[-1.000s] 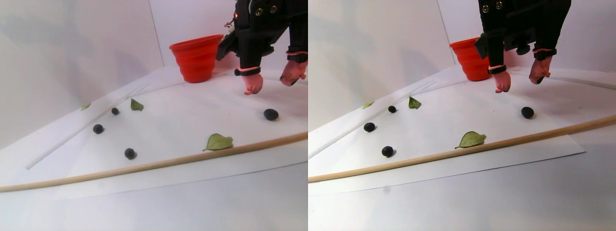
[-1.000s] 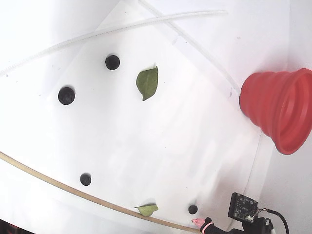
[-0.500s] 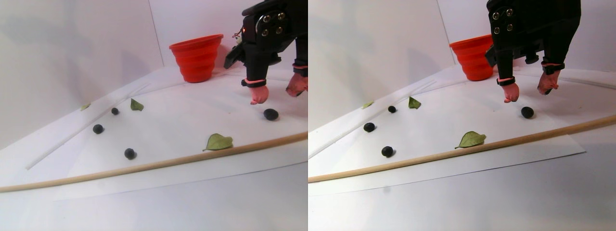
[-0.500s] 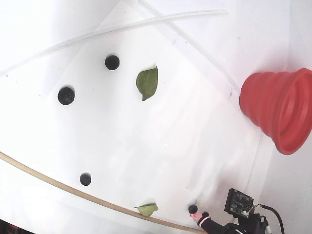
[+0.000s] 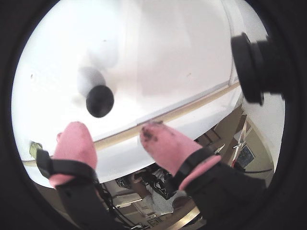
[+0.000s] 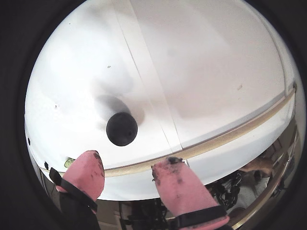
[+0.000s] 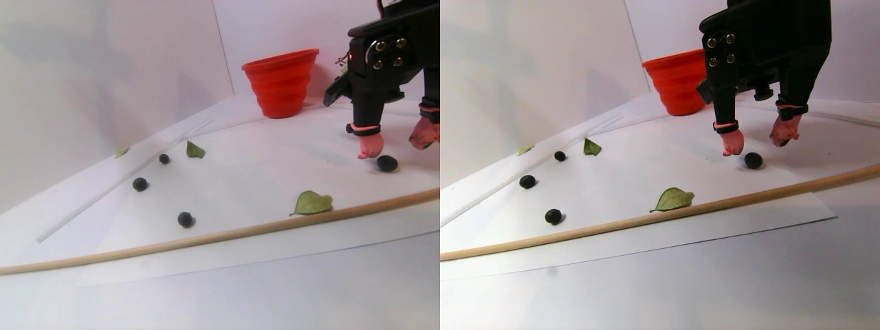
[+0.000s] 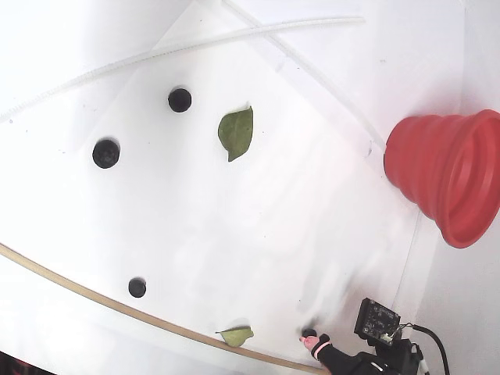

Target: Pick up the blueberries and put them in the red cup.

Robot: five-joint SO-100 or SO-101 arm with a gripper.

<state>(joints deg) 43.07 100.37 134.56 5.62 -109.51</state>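
One blueberry (image 5: 100, 101) lies on the white sheet just beyond my pink fingertips; it also shows in the other wrist view (image 6: 122, 129) and in the stereo pair view (image 7: 387, 163). My gripper (image 5: 115, 134) is open and empty, and its jaws stand wide apart. It hangs low over that berry (image 7: 395, 144) without touching it. Three more blueberries (image 8: 180, 99) (image 8: 105, 153) (image 8: 137, 287) lie far off on the sheet. The red cup (image 7: 280, 81) stands upright at the back, behind the arm, and appears at the right edge of the fixed view (image 8: 449, 176).
A wooden strip (image 7: 227, 236) runs along the sheet's near edge, close to the berry under the gripper. Green leaves lie on the sheet (image 8: 237, 133) (image 7: 313, 203). White walls close the back. A white tube (image 8: 195, 43) lies along the far side.
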